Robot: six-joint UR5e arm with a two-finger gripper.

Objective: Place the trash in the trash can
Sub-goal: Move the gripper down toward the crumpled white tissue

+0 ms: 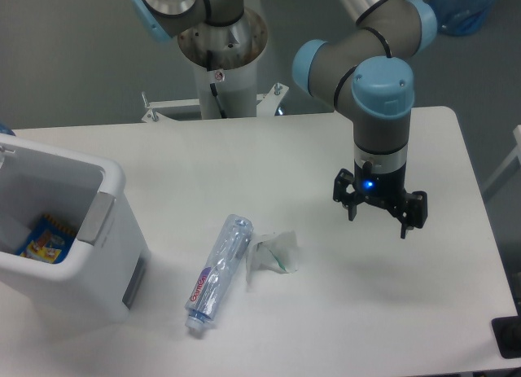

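The squashed bottle [217, 274] lies on the table [244, 149] with the crumpled wrapper [273, 252] just beside it — both to the right of the white bin [73, 230]. Well apart, further right, the gripper [377, 221] hangs above the table — fingers spread, holding nothing.

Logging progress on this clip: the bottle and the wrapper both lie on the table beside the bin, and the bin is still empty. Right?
Not quite. The bottle and wrapper do lie on the table beside the bin, but the bin is not empty: the camera view shows a colourful packet already inside it.
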